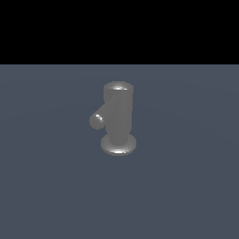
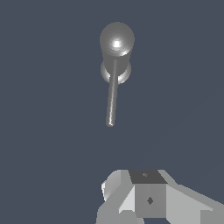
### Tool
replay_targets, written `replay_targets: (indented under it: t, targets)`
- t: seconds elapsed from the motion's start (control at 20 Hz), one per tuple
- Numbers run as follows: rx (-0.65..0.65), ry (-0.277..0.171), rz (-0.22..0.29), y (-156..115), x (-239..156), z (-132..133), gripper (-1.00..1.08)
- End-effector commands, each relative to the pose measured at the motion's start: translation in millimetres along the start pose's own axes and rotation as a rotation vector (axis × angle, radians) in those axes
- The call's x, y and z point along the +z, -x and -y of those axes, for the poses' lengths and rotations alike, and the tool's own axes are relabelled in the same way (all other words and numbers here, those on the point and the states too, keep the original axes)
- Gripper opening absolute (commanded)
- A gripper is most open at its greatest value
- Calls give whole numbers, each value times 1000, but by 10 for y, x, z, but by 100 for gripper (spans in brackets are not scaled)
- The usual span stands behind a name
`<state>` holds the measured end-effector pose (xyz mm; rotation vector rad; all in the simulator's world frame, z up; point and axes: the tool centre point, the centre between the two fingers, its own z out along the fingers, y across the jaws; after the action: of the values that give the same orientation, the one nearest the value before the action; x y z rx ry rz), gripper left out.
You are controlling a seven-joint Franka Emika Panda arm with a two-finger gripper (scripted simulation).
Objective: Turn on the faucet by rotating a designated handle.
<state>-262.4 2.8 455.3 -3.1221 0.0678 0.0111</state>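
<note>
Faucet [image 1: 118, 116] stands upright on its flared base on the dark grey floor [image 1: 186, 186], with the handle [image 1: 97, 119] sticking sideways from its upper part toward the exterior view's left. Only part of the gripper [image 2: 148, 199] shows in the wrist view, well apart from the handle's rounded end; whether its jaws are spread cannot be told.

Plainly a simulator's bare test scene, not any real room. Flat, featureless slate-blue floor [image 1: 186, 186] running to a straight edge, pure black void above at 12 o'clock. No walls, furniture or textures. Smooth, untextured grey faucet [image 1: 118, 116] standing alone at centre, rendered with soft computer-made highlights.
</note>
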Motion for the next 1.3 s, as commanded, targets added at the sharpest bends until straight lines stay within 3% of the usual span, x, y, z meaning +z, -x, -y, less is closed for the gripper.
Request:
replay_targets:
  t: [0.0,0.8,1.25]
  targets:
    - [7,1,0,-11,168,53,-100]
    - [63,12,-5,-146,1515,482,-100]
    - [83,16,-7,-235,2067,664,-100]
